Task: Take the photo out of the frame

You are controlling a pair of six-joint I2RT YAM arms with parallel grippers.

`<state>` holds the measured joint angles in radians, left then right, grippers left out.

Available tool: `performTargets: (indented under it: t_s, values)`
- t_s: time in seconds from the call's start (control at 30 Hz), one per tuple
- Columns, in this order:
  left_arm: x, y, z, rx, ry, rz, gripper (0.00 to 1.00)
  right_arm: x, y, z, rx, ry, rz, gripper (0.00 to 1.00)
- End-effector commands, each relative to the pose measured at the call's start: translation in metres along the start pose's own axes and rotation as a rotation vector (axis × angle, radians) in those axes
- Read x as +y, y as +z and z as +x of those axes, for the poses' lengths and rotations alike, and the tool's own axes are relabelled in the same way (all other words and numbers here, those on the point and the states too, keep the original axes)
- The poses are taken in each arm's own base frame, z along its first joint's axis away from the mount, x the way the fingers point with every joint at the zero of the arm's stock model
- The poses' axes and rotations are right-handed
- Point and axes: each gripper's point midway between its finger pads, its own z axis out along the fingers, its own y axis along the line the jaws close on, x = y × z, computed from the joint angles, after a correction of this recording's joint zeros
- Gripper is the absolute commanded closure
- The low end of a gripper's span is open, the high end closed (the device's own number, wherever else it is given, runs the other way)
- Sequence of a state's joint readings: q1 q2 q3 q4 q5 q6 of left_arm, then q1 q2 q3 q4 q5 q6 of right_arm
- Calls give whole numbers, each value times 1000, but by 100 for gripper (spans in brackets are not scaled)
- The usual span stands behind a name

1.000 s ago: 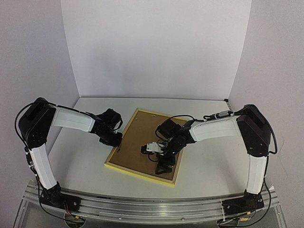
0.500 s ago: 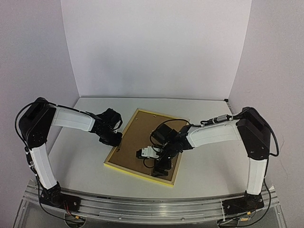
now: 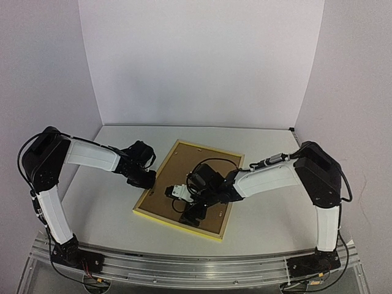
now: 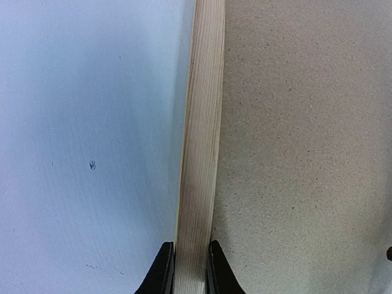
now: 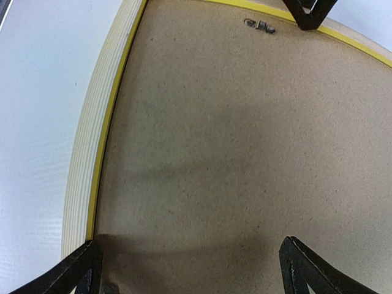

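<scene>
The frame (image 3: 211, 147) is lying face down on the desk (image 3: 263, 214) between my arms, its brown backing board (image 3: 177, 168) up and hiding the photo. My left tool (image 4: 192, 257) is staying clamped on its left rail. My right tool (image 3: 191, 214), gaping and holding nothing, is sliding leftward over the board.

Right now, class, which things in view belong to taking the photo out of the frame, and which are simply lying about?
In the job: frame, held at one edge by the shut left pincer; backing board; its clip; open right pincer over the board. The photo is hidden.
Just there: table; backdrop.
</scene>
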<state>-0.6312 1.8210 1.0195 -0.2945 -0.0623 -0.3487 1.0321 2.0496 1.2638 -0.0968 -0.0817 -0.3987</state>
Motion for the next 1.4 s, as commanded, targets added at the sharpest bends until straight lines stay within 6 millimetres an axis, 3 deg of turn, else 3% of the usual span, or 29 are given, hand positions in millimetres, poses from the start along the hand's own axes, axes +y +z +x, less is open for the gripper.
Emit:
performTargets:
  t_s: [0.0, 0.1, 0.2, 0.37, 0.47, 0.6, 0.77, 0.9, 1.03, 1.27, 1.37]
  values:
    - [6, 11, 46, 135, -99, -4, 100, -8, 37, 39, 112, 80, 110, 3]
    - [8, 10, 44, 126, -102, -17, 100, -13, 36, 32, 93, 103, 127, 3]
    - [10, 9, 40, 114, -109, -33, 100, -21, 24, 14, 43, 138, 156, 3]
    - [9, 4, 27, 77, -113, -34, 100, -48, -26, -31, -111, 287, 202, 2]
    - [9, 2, 20, 59, -113, -41, 100, -84, -65, -36, -190, 458, 277, 2]
    - [6, 1, 10, 32, -106, -32, 100, -133, -110, -14, -269, 744, 351, 2]
    - [1, 3, -6, -4, -61, -30, 100, -175, -143, 44, -275, 1057, 450, 2]
    - [-5, 4, -16, -14, -44, -14, 100, -176, -145, 81, -115, 1156, 477, 2]
    - [-6, 4, -20, -24, -55, -10, 100, -172, -136, 106, -10, 1257, 484, 3]
    - [-6, 4, -1, 10, -171, 17, 100, -180, -141, 124, 15, 1306, 565, 4]
    - [-4, 5, 10, 19, -190, 23, 100, -179, -132, 130, 49, 1337, 545, 11]
